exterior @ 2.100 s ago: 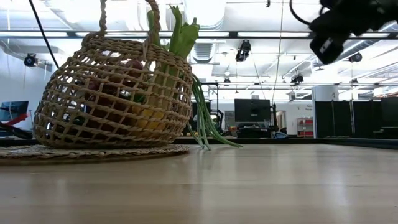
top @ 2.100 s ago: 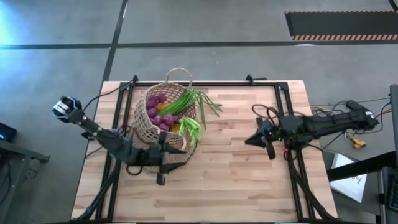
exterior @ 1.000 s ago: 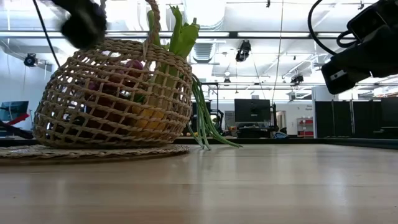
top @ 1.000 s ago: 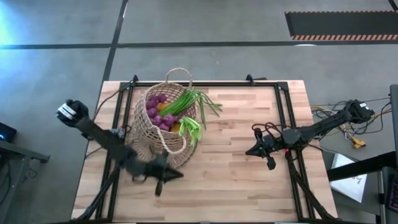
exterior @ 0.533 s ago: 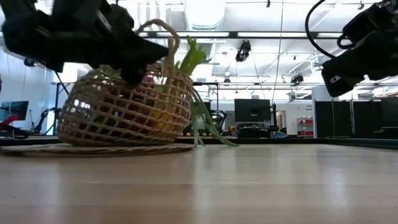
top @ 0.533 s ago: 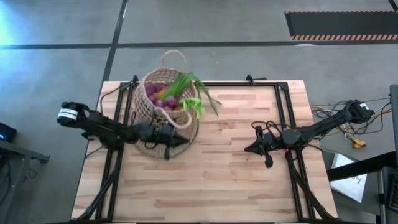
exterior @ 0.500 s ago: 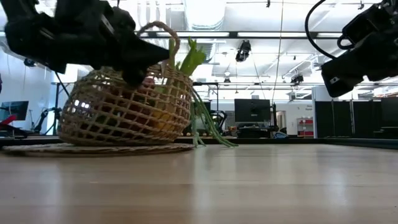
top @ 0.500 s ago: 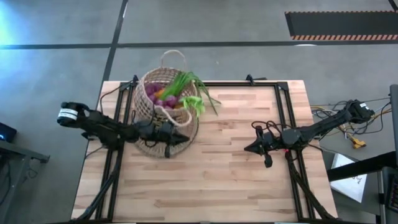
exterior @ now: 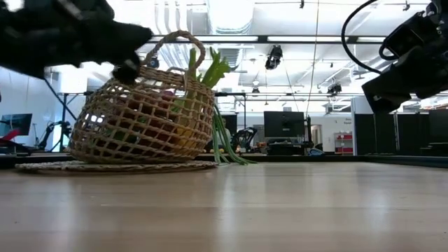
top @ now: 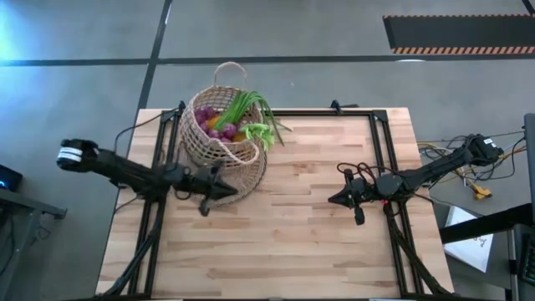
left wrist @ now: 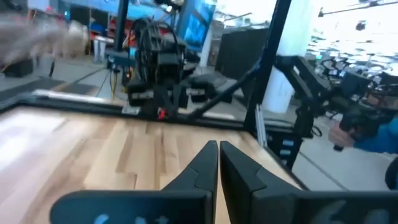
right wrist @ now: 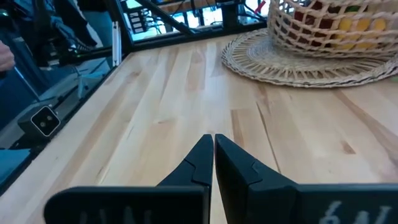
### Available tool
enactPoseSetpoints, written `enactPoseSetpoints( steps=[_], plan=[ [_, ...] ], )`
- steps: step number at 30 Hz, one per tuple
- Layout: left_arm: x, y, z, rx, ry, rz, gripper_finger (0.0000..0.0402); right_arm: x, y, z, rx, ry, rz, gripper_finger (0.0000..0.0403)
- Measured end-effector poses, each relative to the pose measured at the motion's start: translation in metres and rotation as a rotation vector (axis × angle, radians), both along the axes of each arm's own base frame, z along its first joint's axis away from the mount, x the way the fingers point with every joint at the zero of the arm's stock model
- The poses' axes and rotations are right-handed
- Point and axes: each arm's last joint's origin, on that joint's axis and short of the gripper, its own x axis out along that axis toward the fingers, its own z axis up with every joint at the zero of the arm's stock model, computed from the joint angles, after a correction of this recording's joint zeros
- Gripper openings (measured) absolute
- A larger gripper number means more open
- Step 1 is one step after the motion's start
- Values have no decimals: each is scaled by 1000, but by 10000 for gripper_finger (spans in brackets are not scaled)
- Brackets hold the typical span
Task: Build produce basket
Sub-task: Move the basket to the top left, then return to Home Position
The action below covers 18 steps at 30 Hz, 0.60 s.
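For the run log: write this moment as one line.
round tan woven wicker basket: filled, on mat | left gripper: shut, empty, beside basket | right gripper: shut, empty, apart

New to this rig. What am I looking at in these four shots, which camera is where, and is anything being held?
It is a two-armed robot at a wooden table. The high view looks straight down on it, the low view sits at table-top height, and each wrist view looks forward past that arm's own fingers.

The left gripper hangs beside the wicker basket, on its near side. Its fingers are pressed together and hold nothing. The right gripper waits over the right half of the table, also shut and empty.

The basket rests on a round woven mat. It holds the produce: purple onions, something orange, and long green stalks that spill over the rim. Nothing else lies on the table.
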Motion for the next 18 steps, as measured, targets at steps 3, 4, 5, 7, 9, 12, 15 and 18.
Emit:
enactPoseSetpoints(
  steps=[3,4,5,7,9,12,15,18],
  plan=[
    [-21,-7,-9,-21,23,28,0,0,0,0,7,-2,-11,9],
    [-26,-8,-11,-39,27,35,0,0,-1,0,9,-2,-21,9],
    [-32,-9,-12,-52,22,33,0,0,-1,0,12,-2,-32,9],
    [-41,-9,-13,-72,4,23,0,0,-1,0,15,-2,-47,9],
    [-47,-8,-17,-72,5,17,0,0,-1,0,13,-3,-56,9],
    [-53,-7,-14,-51,1,-12,0,0,-1,0,12,-3,-56,9],
    [-60,-6,-14,-27,20,-26,0,0,-1,0,22,-2,-58,9],
    [-67,-4,-20,6,88,-17,0,0,-2,0,39,0,-62,9]
  ],
)
